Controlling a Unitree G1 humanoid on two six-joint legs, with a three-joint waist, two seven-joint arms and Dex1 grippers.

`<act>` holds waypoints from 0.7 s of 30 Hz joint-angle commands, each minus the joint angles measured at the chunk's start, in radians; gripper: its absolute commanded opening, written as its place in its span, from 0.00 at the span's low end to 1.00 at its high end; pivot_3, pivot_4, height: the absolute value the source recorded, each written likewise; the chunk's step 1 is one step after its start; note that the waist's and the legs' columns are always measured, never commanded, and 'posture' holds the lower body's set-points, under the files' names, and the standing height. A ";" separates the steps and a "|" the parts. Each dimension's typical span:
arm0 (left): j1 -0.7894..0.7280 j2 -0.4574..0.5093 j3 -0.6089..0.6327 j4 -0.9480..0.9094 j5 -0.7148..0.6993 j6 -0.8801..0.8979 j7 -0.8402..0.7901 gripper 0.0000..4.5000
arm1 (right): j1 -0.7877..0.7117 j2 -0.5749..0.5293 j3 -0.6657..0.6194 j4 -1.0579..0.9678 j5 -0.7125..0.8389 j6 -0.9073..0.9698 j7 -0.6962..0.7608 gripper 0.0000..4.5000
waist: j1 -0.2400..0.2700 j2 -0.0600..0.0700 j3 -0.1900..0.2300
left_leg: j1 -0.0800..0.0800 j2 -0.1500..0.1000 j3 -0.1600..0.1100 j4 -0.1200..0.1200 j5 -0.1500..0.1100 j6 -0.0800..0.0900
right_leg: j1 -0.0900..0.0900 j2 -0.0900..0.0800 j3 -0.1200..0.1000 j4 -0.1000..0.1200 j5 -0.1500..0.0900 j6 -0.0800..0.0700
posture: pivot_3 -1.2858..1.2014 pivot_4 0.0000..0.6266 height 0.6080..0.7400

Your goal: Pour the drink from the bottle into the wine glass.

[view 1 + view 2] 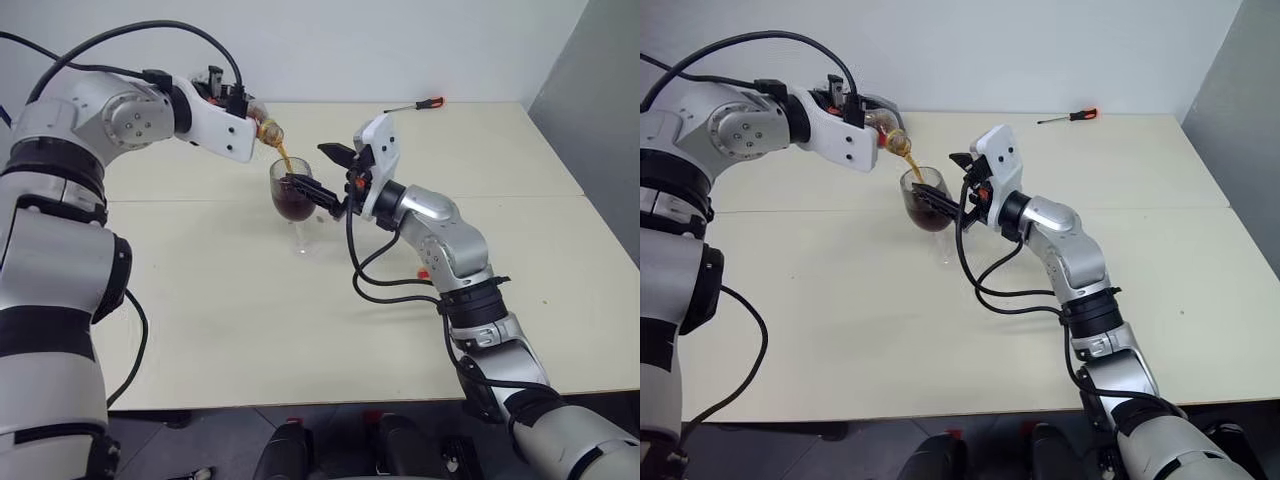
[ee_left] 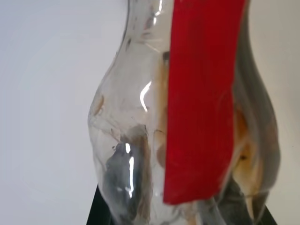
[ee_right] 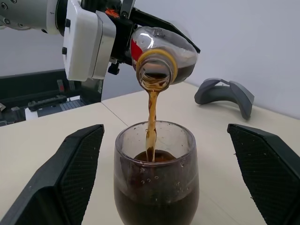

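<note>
We saw the left gripper clamped on the bottle, tipped mouth-down at 11 o'clock above the wine glass. The drink streamed in; glass abt half full. Right gripper was wide open, fingers flanking the bowl w/o touching.

A red-handled screwdriver lies at the table's far edge

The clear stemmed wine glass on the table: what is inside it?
The clear stemmed wine glass holds dark reddish-brown drink filling more than half of its bowl, with a thin stream falling in from the tilted clear plastic bottle. The dark liquid hides the bowl's bottom.
</note>
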 commanded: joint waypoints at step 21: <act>0.150 -0.101 0.508 -0.106 -0.604 0.447 -0.342 0.22 | 0.033 -0.040 -0.005 -0.088 0.020 0.009 0.034 1.00 | -0.018 0.000 0.000 | 0.000 0.001 -0.001 0.002 0.000 0.000 | 0.000 0.000 0.000 0.003 0.000 0.000 | 0.52 0.24 1.00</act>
